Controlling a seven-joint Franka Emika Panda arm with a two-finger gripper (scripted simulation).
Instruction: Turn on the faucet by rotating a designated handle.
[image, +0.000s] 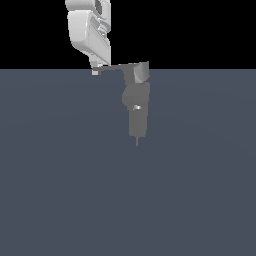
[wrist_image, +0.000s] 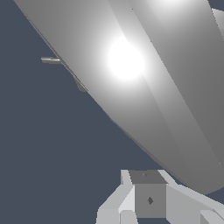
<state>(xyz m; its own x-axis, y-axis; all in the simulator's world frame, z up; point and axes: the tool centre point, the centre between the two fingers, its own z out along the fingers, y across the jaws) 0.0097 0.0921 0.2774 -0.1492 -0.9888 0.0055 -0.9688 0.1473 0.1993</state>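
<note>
Exterior view: matte-grey faucet (image: 136, 102) upright mid-scene on slate-blue worktop (image: 60, 175), bright spot midway, thin spike at bottom. Handle (image: 117, 66) sticking out from top block toward the exterior view's left. Glossy white arm above, hand (image: 96, 70) right at handle's tip; open or closed, cannot tell. Wrist view: broad grey lever surface (wrist_image: 144, 87) filling most of frame, strong glare; pale finger (wrist_image: 118, 201) at edge, grip state unclear.

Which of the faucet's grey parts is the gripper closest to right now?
The thin flat grey handle projecting from the matte-grey blocky faucet's top block. The white gripper sits at its free tip; the stacked boxy segments are farther away.
</note>
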